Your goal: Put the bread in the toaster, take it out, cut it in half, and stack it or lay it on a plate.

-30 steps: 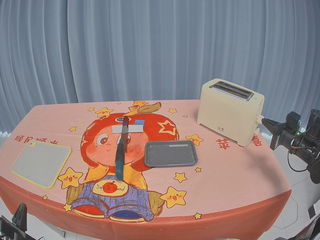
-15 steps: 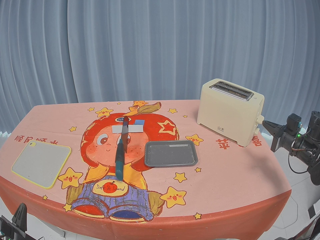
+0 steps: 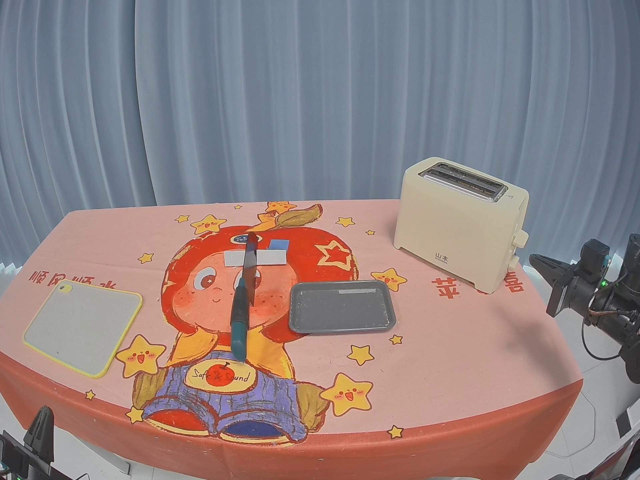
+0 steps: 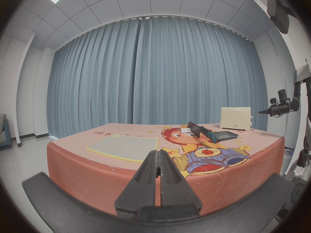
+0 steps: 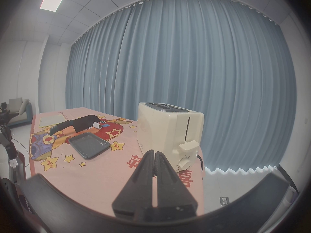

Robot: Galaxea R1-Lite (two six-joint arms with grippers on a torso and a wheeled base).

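Toasting seems in hand: the right hand [image 3: 536, 261], pinched closed and empty, hangs beside the toaster [image 3: 460, 225], whose lowered lever [image 5: 189, 145] needs lifting next.

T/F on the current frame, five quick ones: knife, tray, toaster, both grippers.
1. The knife lies on the cutting board. False: the knife lies on the tablecloth, apart from the cutting board.
2. The tray sits between the knife and the toaster. True: the tray is on the cloth with the toaster farther to the robot's right.
3. The right gripper is shut. True: the right gripper is closed on nothing, off the table edge beside the toaster.
4. The left gripper holds the knife. False: the left gripper is shut and empty, low before the table's near edge.
5. The toaster stands at the robot's left. False: it stands at the right.
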